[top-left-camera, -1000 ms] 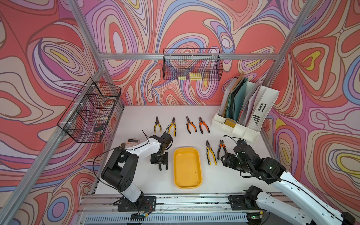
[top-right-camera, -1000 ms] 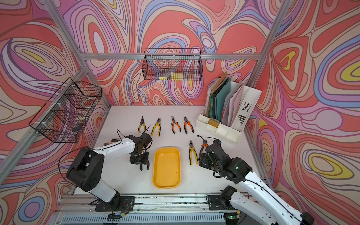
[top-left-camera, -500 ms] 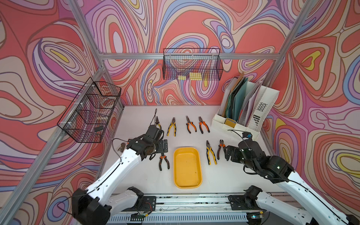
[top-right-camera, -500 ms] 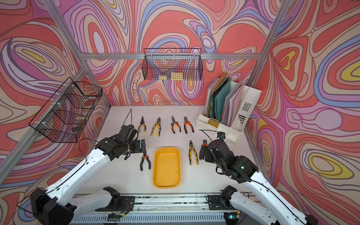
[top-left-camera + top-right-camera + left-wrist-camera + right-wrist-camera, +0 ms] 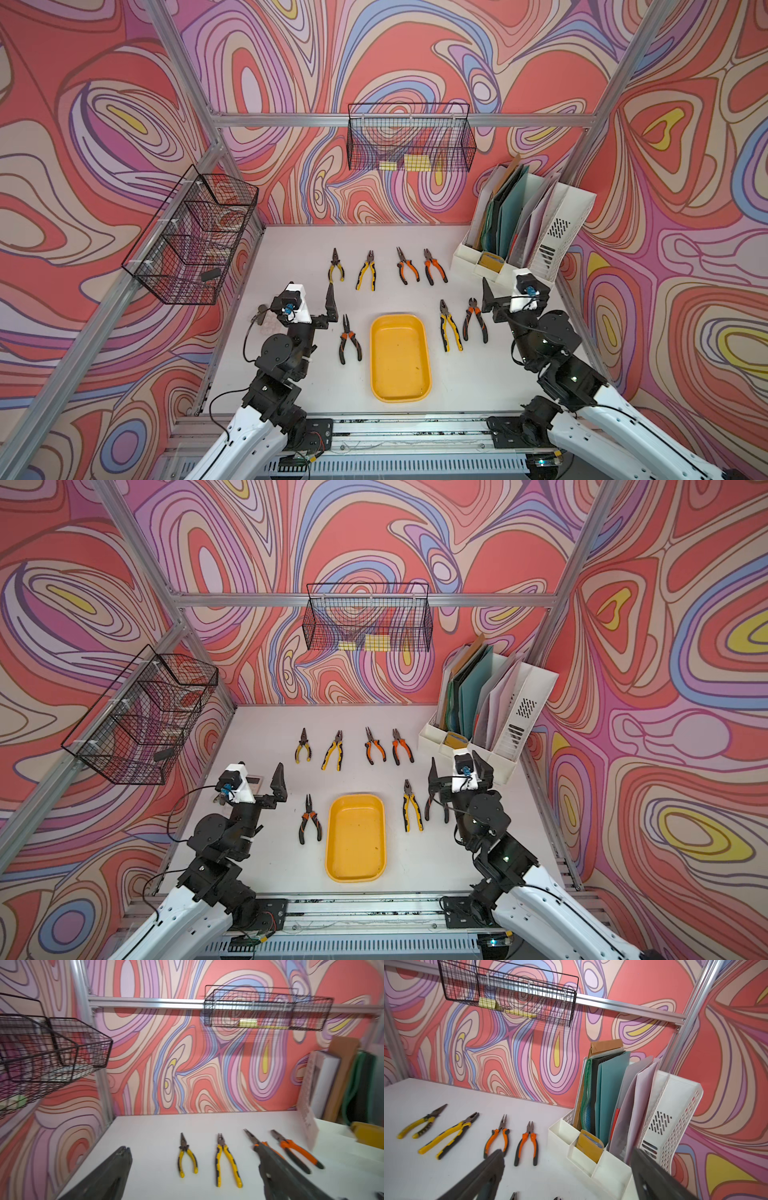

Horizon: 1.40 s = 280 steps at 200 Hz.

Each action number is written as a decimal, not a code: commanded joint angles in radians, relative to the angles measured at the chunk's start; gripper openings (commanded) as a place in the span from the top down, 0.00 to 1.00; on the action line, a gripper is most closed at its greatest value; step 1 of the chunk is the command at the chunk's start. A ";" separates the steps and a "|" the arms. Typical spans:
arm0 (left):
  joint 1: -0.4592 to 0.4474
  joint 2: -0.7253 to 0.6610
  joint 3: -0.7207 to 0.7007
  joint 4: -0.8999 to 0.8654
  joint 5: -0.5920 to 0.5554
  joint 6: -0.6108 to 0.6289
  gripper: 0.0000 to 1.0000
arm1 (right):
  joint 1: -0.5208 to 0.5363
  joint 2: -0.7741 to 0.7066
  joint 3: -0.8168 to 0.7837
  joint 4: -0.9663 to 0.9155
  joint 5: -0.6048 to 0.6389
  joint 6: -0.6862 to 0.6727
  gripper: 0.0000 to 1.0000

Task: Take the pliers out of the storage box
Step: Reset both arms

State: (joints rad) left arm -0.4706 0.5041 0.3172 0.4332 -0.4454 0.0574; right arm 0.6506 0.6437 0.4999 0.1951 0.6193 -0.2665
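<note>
**Seven pliers laid out on the table, both grippers wide open**

All seven pliers lie on the flat white tabletop (image 5: 291, 249), outside the shallow yellow plastic storage box (image 5: 400, 365). The box has rounded corners and sits near the front edge, between the two arms.

Four tools form a row toward the back wall:
- yellow-handled long-nose pliers (image 5: 336, 266)
- yellow-and-black combination pliers (image 5: 366, 271)
- orange-handled long-nose pliers (image 5: 406, 266)
- orange-and-black combination pliers (image 5: 434, 267)

Just beside the box on the robot's right lie a second yellow-and-black pair (image 5: 450, 325) and a short orange-and-black pair (image 5: 474, 320). On its left, apart from the rim, lies a dark long-nose pair (image 5: 348, 345) with orange near the pivot.

The left gripper (image 5: 190, 1148) is held above the table to the left of the box. Its dark fingers (image 5: 112, 1172) are spread wide, holding nothing, and point toward the back row. The right gripper (image 5: 568, 1152) is raised near the white slotted plastic file organizer (image 5: 557, 232), which is filled with folders. Its fingers (image 5: 483, 1174) are likewise wide apart and hold nothing.

Two black wire mesh baskets hang from the aluminium frame: the back basket (image 5: 411, 141) and the side basket (image 5: 195, 237).
</note>
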 commanded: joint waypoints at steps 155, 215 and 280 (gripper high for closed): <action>0.269 0.815 0.002 0.462 0.014 0.045 0.00 | -0.575 1.066 -0.113 0.937 -0.462 0.234 0.02; 0.312 0.972 0.026 0.484 0.053 -0.021 0.00 | -0.592 1.057 -0.072 0.846 -0.387 0.278 0.02; 0.412 1.029 0.055 0.445 0.202 -0.095 0.00 | -0.594 1.060 -0.052 0.815 -0.341 0.302 0.02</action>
State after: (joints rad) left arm -0.0635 1.5448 0.3527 0.9062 -0.2890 -0.0025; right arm 0.0608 1.7092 0.4385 1.0275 0.2535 0.0200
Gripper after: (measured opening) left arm 0.998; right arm 0.984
